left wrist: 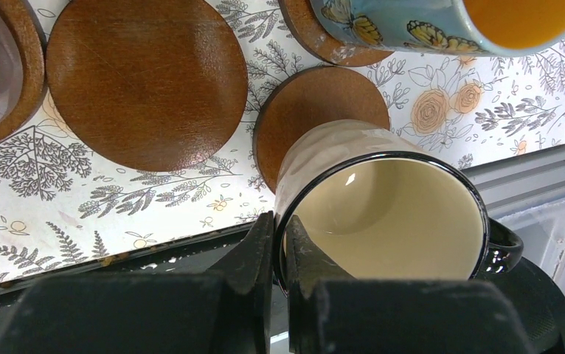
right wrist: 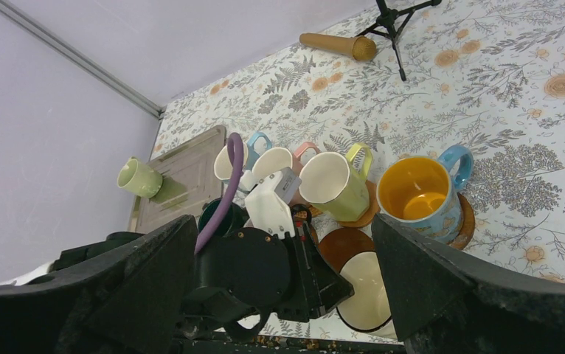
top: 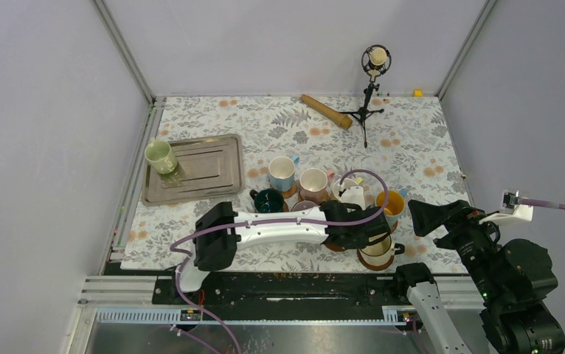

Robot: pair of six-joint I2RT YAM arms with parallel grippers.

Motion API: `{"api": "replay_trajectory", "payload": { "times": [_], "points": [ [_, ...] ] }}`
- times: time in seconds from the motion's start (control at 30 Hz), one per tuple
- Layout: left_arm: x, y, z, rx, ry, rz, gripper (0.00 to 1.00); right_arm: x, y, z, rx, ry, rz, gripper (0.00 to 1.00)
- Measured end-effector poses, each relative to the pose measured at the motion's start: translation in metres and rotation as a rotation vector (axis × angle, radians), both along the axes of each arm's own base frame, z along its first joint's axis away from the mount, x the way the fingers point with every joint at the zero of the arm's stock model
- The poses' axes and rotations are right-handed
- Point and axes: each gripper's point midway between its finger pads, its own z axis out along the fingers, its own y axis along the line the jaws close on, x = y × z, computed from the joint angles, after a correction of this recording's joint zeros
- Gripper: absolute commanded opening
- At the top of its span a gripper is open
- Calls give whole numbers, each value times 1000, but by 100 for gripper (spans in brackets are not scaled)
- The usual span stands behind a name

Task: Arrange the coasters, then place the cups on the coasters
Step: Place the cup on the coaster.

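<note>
My left gripper is shut on the rim of a beige cup with a black rim and handle, one finger inside and one outside. The cup sits over a small brown coaster near the table's front edge; I cannot tell whether it rests on it. A larger bare coaster lies to its left. The blue cup with a yellow inside stands on a coaster just beyond. My right gripper hangs open above the table's right side, holding nothing.
Several more cups cluster on coasters mid-table. A light green cup stands on a metal tray at the left. A brown-gold microphone and a microphone stand are at the back.
</note>
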Motion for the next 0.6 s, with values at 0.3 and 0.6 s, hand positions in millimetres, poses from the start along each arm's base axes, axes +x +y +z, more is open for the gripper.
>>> {"api": "replay_trajectory", "payload": {
  "times": [0.3, 0.6],
  "points": [
    [1, -7, -5, 2, 0, -2, 0, -3, 0, 3, 1, -10, 0, 96],
    [2, -11, -11, 13, -8, -14, 0, -3, 0, 4, 2, -12, 1, 97]
  ]
}}
